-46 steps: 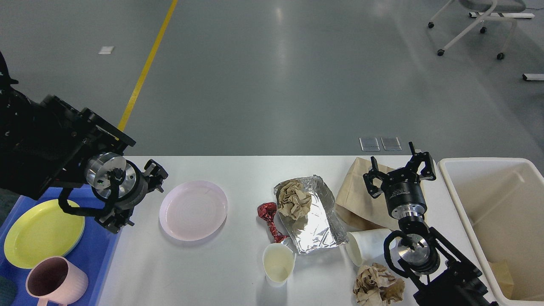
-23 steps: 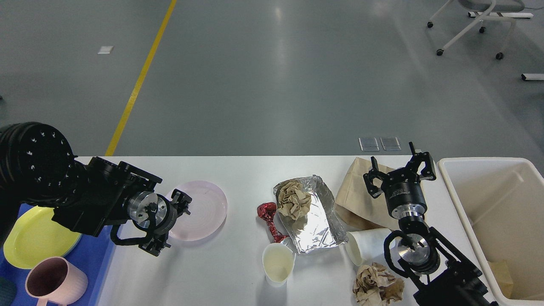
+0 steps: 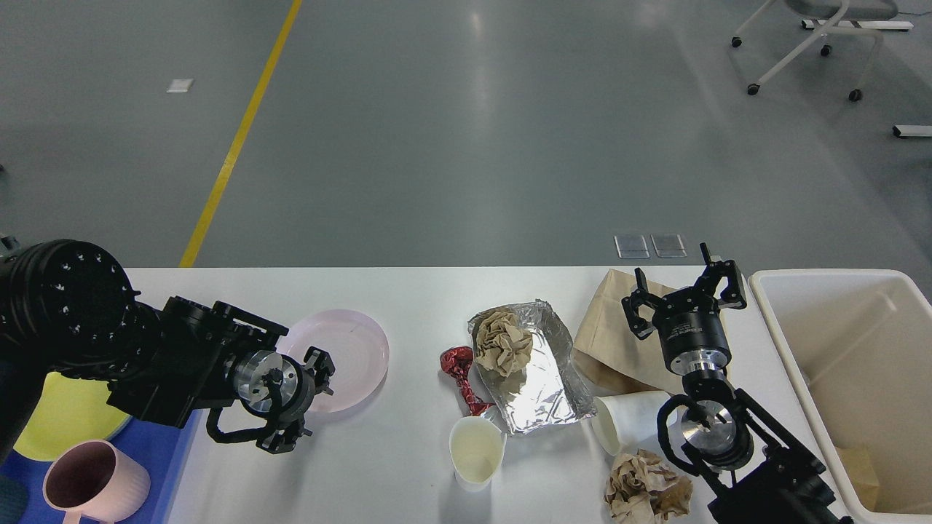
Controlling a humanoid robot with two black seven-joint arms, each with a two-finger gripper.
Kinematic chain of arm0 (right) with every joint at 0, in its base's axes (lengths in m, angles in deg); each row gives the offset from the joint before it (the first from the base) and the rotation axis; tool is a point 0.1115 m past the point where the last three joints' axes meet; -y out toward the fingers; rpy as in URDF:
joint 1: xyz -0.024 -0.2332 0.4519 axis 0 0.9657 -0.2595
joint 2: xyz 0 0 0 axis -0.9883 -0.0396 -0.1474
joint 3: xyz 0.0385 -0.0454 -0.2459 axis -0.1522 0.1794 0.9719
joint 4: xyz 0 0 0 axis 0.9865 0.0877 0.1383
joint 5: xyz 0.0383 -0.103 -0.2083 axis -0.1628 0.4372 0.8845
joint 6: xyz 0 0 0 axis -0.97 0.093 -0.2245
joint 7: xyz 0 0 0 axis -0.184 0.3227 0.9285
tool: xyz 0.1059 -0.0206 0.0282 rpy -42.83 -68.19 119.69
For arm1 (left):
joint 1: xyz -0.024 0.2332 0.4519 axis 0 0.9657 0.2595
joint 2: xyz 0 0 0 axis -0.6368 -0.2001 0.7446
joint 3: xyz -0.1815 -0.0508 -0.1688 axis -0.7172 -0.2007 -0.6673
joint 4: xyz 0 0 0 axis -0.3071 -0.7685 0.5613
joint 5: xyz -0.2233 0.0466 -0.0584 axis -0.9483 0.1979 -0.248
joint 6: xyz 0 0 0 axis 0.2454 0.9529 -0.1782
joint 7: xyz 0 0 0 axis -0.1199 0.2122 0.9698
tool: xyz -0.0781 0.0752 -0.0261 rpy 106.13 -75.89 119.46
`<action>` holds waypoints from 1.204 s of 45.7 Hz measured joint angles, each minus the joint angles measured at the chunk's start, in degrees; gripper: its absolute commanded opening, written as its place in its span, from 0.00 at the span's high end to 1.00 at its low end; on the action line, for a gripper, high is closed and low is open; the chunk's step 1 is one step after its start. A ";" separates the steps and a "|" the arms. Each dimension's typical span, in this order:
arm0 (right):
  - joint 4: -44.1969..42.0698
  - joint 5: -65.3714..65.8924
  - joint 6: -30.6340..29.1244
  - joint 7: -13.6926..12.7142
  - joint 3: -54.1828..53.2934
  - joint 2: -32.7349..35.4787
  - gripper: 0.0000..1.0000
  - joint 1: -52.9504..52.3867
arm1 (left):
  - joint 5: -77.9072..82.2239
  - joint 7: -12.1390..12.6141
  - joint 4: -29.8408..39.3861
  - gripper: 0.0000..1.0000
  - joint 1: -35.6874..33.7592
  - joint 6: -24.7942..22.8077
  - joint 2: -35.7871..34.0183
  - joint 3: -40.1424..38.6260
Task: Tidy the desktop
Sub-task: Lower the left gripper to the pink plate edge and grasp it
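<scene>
Centrally on the desktop [image 3: 408, 466], crumpled paper [image 3: 504, 340] is held in a foil tray [image 3: 542, 389]. Right gripper [image 3: 686, 291] fingers are spread apart; left gripper [image 3: 320, 378] is partly open.

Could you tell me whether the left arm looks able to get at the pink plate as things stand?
Probably yes: the left gripper is already at the near-left edge of the pink plate, and nothing lies between them on the desktop.

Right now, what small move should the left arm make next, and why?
Probably ease the left gripper a little further onto the near-left rim of the pink plate and close there. It hovers at that edge, and the plate lies loose on the desktop, beside the blue tray.
</scene>
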 measured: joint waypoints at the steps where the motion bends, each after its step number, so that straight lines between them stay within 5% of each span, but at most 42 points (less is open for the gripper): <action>1: 0.00 0.00 0.00 0.00 0.00 0.00 0.00 0.00 | -0.04 0.00 -0.06 0.45 0.04 0.20 0.01 -0.01; 27: -0.03 0.00 0.00 0.00 0.00 0.03 0.00 -0.04 | -0.19 -0.26 -3.63 0.65 3.71 1.18 -0.22 -1.78; 47: -0.03 0.00 0.00 0.00 0.00 0.01 0.00 -0.06 | -1.49 -0.18 -3.65 0.99 3.71 0.63 -0.79 -1.86; 55: -0.02 0.00 -0.02 0.00 0.00 0.01 0.00 -0.06 | -2.25 -0.18 -3.70 1.00 3.71 0.44 -0.90 -1.87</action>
